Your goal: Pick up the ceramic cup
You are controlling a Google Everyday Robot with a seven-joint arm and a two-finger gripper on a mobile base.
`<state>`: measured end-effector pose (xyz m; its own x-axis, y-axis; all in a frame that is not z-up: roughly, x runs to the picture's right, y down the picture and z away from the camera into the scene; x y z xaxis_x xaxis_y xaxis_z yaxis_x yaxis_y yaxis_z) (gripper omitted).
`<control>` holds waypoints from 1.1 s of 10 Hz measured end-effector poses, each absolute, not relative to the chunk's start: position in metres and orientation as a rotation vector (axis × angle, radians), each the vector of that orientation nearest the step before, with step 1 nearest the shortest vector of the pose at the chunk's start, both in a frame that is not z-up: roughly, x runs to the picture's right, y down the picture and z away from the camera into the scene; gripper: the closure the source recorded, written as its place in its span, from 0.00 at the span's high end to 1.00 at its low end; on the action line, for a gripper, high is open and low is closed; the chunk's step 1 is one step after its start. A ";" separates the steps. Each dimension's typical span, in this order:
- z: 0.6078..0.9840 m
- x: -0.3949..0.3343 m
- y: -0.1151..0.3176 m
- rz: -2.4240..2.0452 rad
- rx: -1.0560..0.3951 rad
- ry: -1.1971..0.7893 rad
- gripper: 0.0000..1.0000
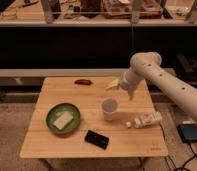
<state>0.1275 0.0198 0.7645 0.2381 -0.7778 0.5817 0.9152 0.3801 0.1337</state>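
A light wooden table (pixel 52 145) filled the lower middle of the frame, with a dark shelf unit (pixel 67 45) running across the upper half behind it. The robot's white arm (pixel 167 87) came in from the right edge, rose to a rounded joint right of centre, then bent down and to the left over the table's upper right part. The hand (pixel 123 89) sat at the end of that arm, above the table surface, just up and to the right of the ceramic cup (pixel 110 108) and apart from it. The hand was open; it grasped nothing that could be made out. A yellowish piece (pixel 112 84) showed at its left side, and it was not clear whether that belonged to the hand.

A green plate (pixel 48 117) lay on the left part of the table and held a pale flat block (pixel 62 120). The ceramic cup stood upright near the table's middle, a little right of centre, its mouth facing up. A white bottle-like object (pixel 144 120) lay on its side, lower right of the cup. A black phone (pixel 97 139) lay flat near the front edge, below and left of the cup. A small reddish-brown item (pixel 82 81) rested at the far edge, upper left of the cup. On the floor at the lower right sat a dark box (pixel 191 133).
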 end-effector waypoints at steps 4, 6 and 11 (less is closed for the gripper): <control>0.752 0.134 0.065 -1.231 -0.293 -0.692 0.80; 0.767 0.129 0.087 -1.257 -0.321 -0.704 0.80; 0.789 0.127 0.104 -1.240 -0.357 -0.678 0.80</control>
<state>0.1270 0.1037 0.7890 0.1662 -0.7443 0.6468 0.9463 0.3049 0.1077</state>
